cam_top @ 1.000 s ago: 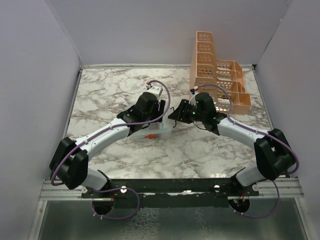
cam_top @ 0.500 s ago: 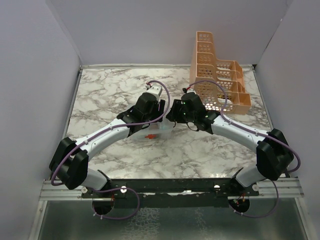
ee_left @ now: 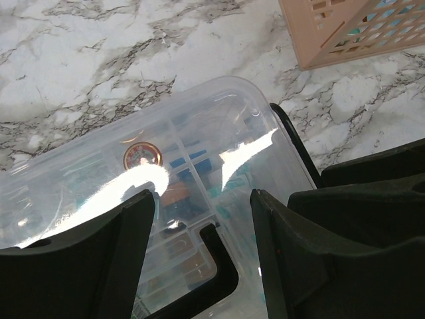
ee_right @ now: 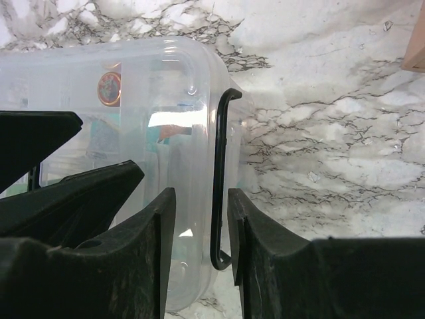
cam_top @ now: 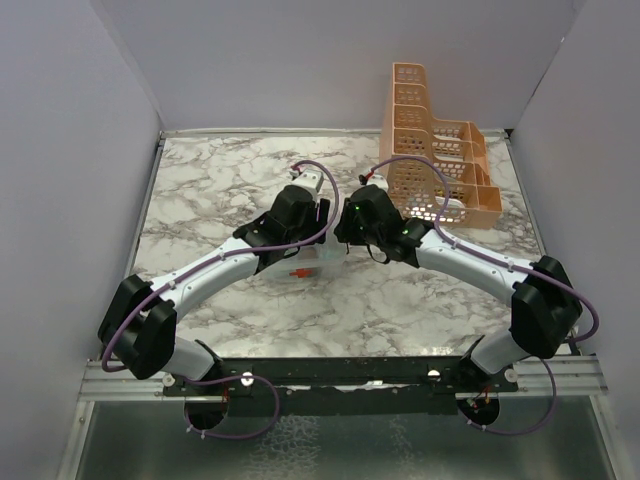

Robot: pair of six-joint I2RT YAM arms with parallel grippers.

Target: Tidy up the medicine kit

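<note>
**A:** Logging positions. Where is the medicine kit (cam_top: 312,262)?
**B:** Flat on the marble table (cam_top: 210,180), mid-table, lid on, under both wrists. It is a clear box. A round orange label (ee_left: 142,155) and coloured packets show through the lid.
**A:** Left gripper (ee_left: 202,222)?
**B:** Over the lid, jaws wide apart, the lid's black handle showing between them. Contact with the lid: cannot tell.
**A:** Right gripper (ee_right: 201,199)?
**B:** At the kit's end nearer the basket (cam_top: 440,150). Its jaws are a narrow gap apart. The black wire clasp (ee_right: 217,186) runs through that gap, closer to the finger (ee_right: 279,266) on the view's right. Neither finger visibly presses it, so it is not gripped.
**A:** The grippers relative to each other?
**B:** Tips close together at that same end. Each shows in the other's wrist view.
**A:** The basket?
**B:** Peach lattice, at the table's far right, beyond the kit and not touching it.
</note>
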